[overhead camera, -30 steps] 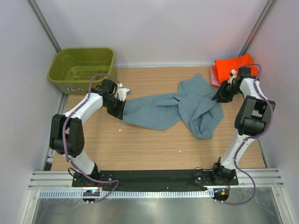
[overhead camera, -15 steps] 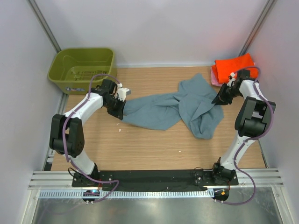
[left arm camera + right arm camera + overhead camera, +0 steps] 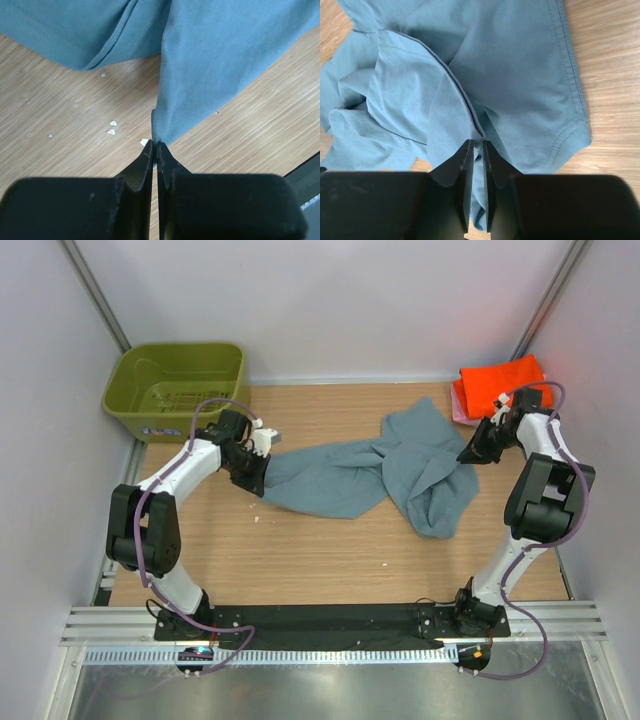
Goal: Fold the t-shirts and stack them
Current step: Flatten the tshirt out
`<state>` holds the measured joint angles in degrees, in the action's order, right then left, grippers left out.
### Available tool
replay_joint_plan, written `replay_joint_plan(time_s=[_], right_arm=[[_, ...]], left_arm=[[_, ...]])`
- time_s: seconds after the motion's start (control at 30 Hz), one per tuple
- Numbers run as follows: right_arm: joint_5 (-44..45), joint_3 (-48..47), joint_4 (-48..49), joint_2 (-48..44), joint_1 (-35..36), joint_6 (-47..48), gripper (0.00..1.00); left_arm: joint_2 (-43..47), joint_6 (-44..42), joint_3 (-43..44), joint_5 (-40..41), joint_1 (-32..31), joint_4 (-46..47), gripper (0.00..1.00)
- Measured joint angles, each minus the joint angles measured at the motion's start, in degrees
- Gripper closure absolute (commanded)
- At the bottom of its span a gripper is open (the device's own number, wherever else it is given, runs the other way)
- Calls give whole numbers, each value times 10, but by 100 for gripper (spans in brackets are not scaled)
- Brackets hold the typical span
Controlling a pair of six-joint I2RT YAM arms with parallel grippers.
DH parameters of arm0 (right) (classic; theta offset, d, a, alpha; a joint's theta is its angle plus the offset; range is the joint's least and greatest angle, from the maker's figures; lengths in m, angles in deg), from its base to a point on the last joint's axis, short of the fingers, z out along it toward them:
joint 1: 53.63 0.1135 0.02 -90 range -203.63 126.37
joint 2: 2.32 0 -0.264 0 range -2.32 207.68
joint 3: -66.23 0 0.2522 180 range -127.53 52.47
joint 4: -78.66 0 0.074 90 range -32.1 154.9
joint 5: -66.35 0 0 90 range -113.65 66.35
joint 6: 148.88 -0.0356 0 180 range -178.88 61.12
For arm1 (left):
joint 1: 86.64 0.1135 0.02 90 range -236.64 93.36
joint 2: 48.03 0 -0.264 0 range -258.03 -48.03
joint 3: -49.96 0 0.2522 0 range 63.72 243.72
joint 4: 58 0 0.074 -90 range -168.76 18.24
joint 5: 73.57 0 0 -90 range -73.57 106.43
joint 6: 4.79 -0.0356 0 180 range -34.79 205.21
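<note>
Pale wood-grain table (image 3: 320, 550). Sprawled from the middle to the right, crumpled and unfolded: blue-grey shirt (image 3: 400, 475), drawn out leftward into a narrower tail, bulk bunched at the right. In the far right corner, folded orange shirt (image 3: 500, 380) atop a pink shirt (image 3: 458, 410), near the blue-grey one. At the far left corner, olive basket (image 3: 140, 420). Scattered on bare wood by the cloth's left end, small white specks (image 3: 112, 132).

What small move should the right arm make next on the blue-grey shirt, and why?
Probably close the right fingers fully on the fold of the blue-grey t-shirt between them. A thin gap shows there, while the left fingers pinch the shirt's other end shut, so pulling it flat likely needs both grips firm.
</note>
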<state>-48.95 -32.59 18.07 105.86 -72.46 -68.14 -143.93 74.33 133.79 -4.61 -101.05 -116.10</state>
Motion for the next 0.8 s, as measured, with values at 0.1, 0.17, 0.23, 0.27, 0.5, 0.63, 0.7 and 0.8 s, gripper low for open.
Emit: replay_joint_plan(time_s=[0.1, 0.17, 0.23, 0.27, 0.5, 0.63, 0.7, 0.8], right_arm=[[-2, 9, 2, -2, -3, 0, 85], [-3, 12, 2, -2, -4, 0, 85], [-3, 12, 2, -2, -4, 0, 72], [-2, 12, 2, -2, -4, -1, 70], [1, 12, 6, -2, -4, -1, 68], [1, 10, 6, -2, -4, -1, 77], [0, 8, 8, -2, -4, -1, 82], [-3, 4, 13, 0, -4, -1, 99]], left_arm=[[0, 0, 0, 0, -2, 0, 96], [0, 0, 0, 0, -3, 1, 96], [0, 0, 0, 0, -5, 1, 96], [0, 0, 0, 0, -6, 2, 96], [0, 0, 0, 0, -12, 4, 96], [0, 0, -2, 0, -13, 4, 95], [0, 0, -2, 0, -13, 4, 96], [0, 0, -2, 0, -13, 5, 96]])
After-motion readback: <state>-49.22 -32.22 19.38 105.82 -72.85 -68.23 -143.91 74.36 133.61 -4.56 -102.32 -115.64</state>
